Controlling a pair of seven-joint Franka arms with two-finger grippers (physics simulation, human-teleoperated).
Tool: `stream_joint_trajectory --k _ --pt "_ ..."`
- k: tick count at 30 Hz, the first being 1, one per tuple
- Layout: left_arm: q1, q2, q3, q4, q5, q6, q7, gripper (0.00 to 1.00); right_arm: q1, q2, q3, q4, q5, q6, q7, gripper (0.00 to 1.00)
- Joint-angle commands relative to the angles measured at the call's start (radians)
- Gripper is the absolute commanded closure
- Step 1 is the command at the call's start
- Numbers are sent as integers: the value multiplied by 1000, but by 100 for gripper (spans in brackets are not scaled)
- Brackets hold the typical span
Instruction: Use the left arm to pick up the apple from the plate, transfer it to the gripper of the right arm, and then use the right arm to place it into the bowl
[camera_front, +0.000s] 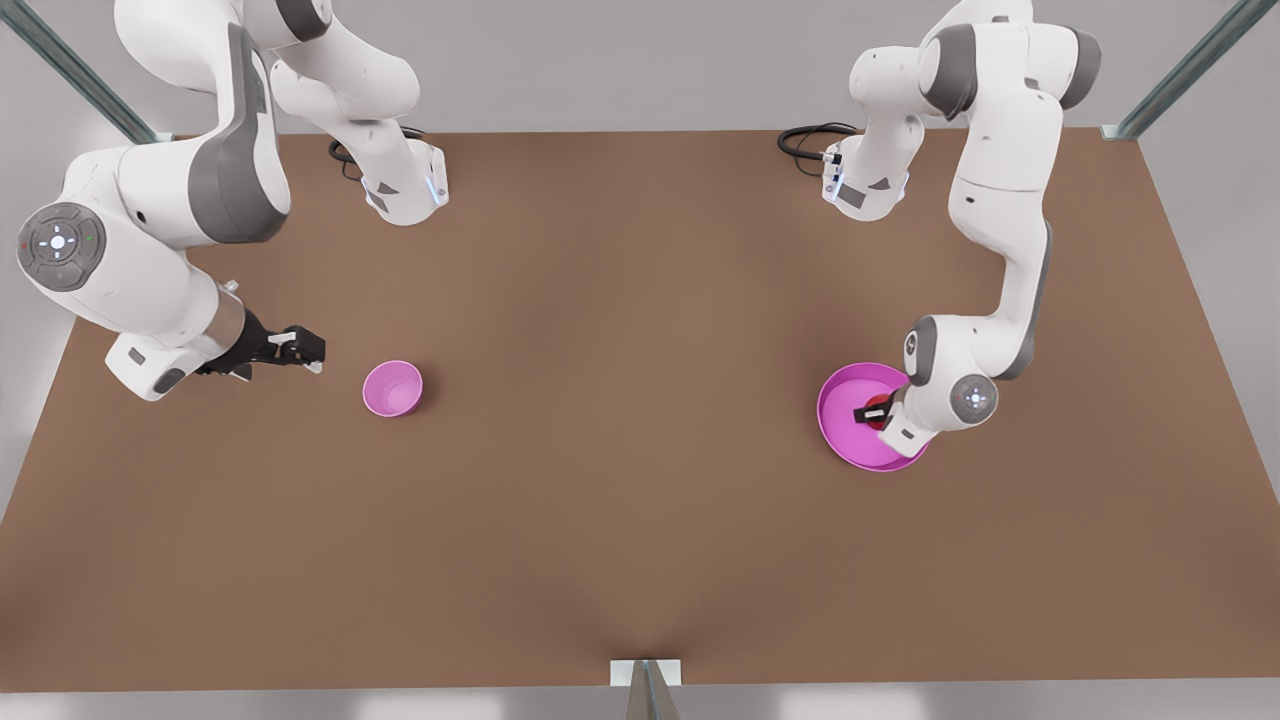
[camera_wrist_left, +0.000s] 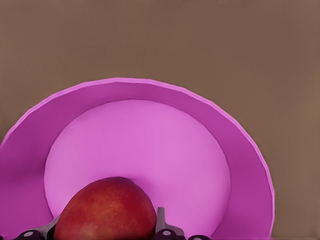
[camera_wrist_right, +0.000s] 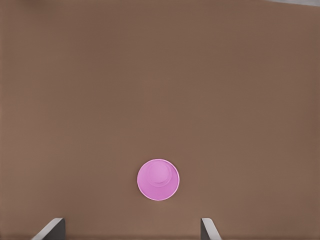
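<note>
The red apple (camera_wrist_left: 105, 210) lies in the wide magenta plate (camera_wrist_left: 150, 90) on the front view's right, where the plate (camera_front: 850, 440) holds the apple (camera_front: 881, 409) near its middle. My left gripper (camera_front: 872, 412) reaches down into the plate, and its black linkage fingers (camera_wrist_left: 162, 227) press against both sides of the apple. The small deep pink bowl (camera_front: 392, 388) stands on the front view's left. My right gripper (camera_front: 300, 350) waits beside it, a short way off, fingers spread wide with nothing between them. Its wrist view looks at the bowl (camera_wrist_right: 158, 179) from a distance.
The brown table (camera_front: 640, 500) stretches wide between bowl and plate. Both arm bases and black cables (camera_front: 810, 140) sit at the far edge. Metal frame posts (camera_front: 1190, 70) stand at the corners, and a bracket (camera_front: 645, 675) at the near edge.
</note>
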Motion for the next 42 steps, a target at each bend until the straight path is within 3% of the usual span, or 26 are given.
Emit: stream_joint_trajectory --k 1,5,8,10,12,14,16,19,23,25,29,36,39,42 --pt "-2 -22 -1 23 -12 -59 23 36 0 -1 0 0 1 0 -11 0" --pt "-25 -33 -7 263 -14 -281 18 37 -4 -1 0 0 1 0 -13 0" --pt "-30 -31 -142 405 -96 -317 20 39 -4 -1 0 0 1 0 -13 0" --pt "-28 -25 -200 461 -187 -307 103 39 -4 -1 0 0 1 0 -13 0" --pt "-31 21 -318 507 -207 -133 366 39 -4 -1 0 0 1 0 -13 0" --pt "-36 110 -366 593 -421 -59 696 39 3 -1 2 2 2 0 -2 0" --pt "-39 205 -409 675 -721 -47 1118 39 -8 -1 2 2 135 9 4 0" --pt "-53 288 -425 759 -1000 -44 1560 39 -11 77 -9 7 418 73 6 0" --pt "-74 360 -481 791 -1216 -25 2049 39 -15 253 2 7 804 273 -57 0" --pt "-90 415 -508 859 -1227 -24 2210 39 -4 345 6 7 956 343 -138 0" --pt "-134 467 -528 920 -1307 4 2414 39 8 433 69 7 1068 483 -240 0" --pt "-174 516 -562 968 -1339 50 2516 39 35 444 91 -134 1196 540 -407 0" --pt "-176 528 -564 971 -1339 81 2516 39 -44 378 149 -269 1194 521 -484 0" --pt "-183 542 -562 975 -1359 88 2517 38 -66 339 154 -316 1194 480 -514 0"
